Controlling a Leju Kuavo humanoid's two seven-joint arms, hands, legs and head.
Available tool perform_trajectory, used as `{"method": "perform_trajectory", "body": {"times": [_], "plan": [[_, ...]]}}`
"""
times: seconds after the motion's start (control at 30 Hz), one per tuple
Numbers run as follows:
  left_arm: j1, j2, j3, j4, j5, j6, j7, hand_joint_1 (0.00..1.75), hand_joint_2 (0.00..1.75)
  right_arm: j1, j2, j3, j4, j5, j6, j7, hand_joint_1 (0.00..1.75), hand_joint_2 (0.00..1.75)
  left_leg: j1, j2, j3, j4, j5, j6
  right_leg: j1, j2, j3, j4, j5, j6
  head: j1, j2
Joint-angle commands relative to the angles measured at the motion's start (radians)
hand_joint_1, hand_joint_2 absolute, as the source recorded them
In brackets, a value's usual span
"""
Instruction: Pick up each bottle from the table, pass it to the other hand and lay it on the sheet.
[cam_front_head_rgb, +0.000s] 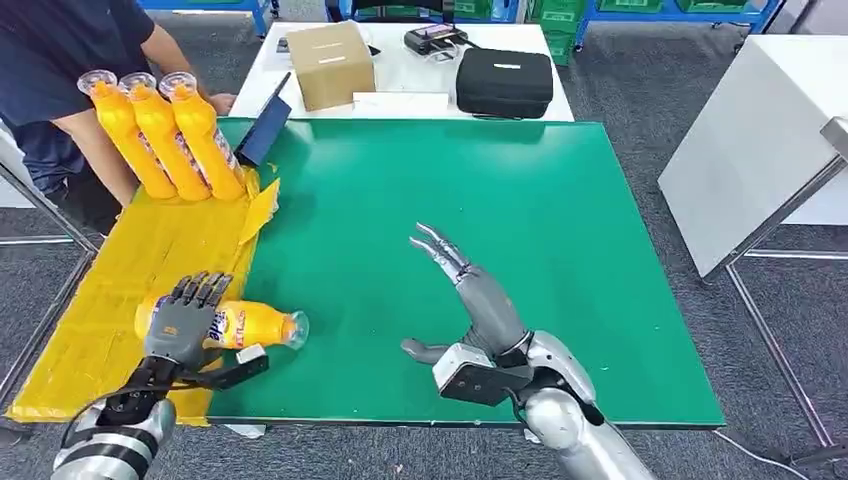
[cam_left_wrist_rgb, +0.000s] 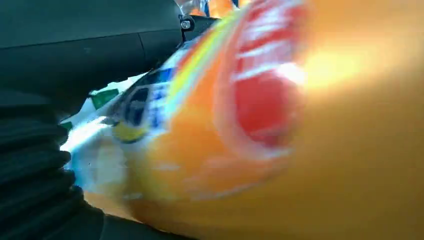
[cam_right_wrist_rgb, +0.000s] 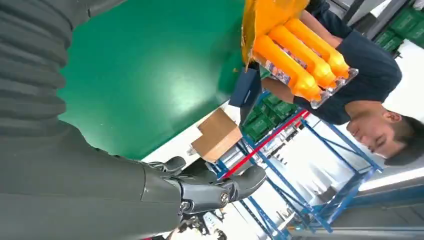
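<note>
1. Green desk (cam_front_head_rgb: 480, 200) on grey carpet, yellow sheet (cam_front_head_rgb: 120, 300) along its left edge; white desk (cam_front_head_rgb: 400, 75) behind with cardboard box (cam_front_head_rgb: 331, 63) and black case (cam_front_head_rgb: 505, 80).
2. Three orange bottles (cam_front_head_rgb: 165, 135) side by side at the sheet's far end, beside a person (cam_front_head_rgb: 60, 60).
3. Bottle (cam_front_head_rgb: 235, 325) lying crosswise on the sheet's inner edge, cap toward the green, under the open left hand (cam_front_head_rgb: 185, 320).
4. Right hand (cam_front_head_rgb: 470, 290) over the green, fingers spread, holding nothing.

grey carpet floor (cam_front_head_rgb: 650, 90), white tables (cam_front_head_rgb: 760, 140)

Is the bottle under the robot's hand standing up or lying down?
Lying down. The bottle lies sideways under the left hand, half on the yellow sheet.
</note>
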Motion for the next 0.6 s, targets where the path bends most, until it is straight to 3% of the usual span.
{"method": "perform_trajectory", "body": {"times": [0.03, 0.3, 0.4, 0.5, 0.6], "plan": [[0.05, 0.008, -0.031, 0.148, -0.01, -0.052, -0.005, 0.0, 0.0, -0.046, -0.005, 0.021, 0.072, -0.002, 0.004, 0.001, 0.0, 1.75, 0.0, 0.008, -0.003, -0.002, 0.001, -0.001, 0.0, 0.01, -0.005, -0.001, 0.002, -0.001, 0.0, 0.0], [0.021, 0.019, -0.023, 0.185, 0.04, -0.154, -0.028, 0.0, 0.0, -0.056, 0.006, 0.021, 0.085, -0.002, 0.005, 0.0, 0.0, 1.75, 0.0, 0.007, 0.008, -0.002, -0.001, -0.002, -0.001, 0.01, 0.006, -0.002, -0.002, 0.001, 0.0, 0.0], [0.017, 0.02, -0.025, 0.194, 0.043, -0.166, -0.027, 0.0, 0.0, -0.056, 0.008, 0.022, 0.087, -0.002, 0.006, 0.0, 0.0, 1.75, -0.002, 0.001, 0.011, -0.001, -0.002, -0.001, -0.003, 0.002, 0.017, 0.0, -0.002, 0.002, 0.0, 0.0], [0.008, 0.034, -0.048, 0.213, 0.037, -0.204, -0.004, 0.0, 0.0, -0.058, 0.01, 0.022, 0.09, 0.0, 0.007, 0.0, 0.0, 1.75, -0.001, 0.001, 0.008, 0.0, -0.005, -0.002, -0.002, 0.005, 0.007, 0.0, -0.001, 0.0, 0.0, 0.0], [0.01, 0.037, -0.057, 0.204, 0.035, -0.154, 0.016, 0.0, 0.0, -0.056, 0.01, 0.022, 0.091, 0.001, 0.007, 0.001, 0.0, 1.75, -0.001, 0.002, 0.01, 0.001, -0.012, -0.003, -0.002, 0.005, 0.008, 0.002, -0.01, -0.002, 0.0, 0.0]]}}
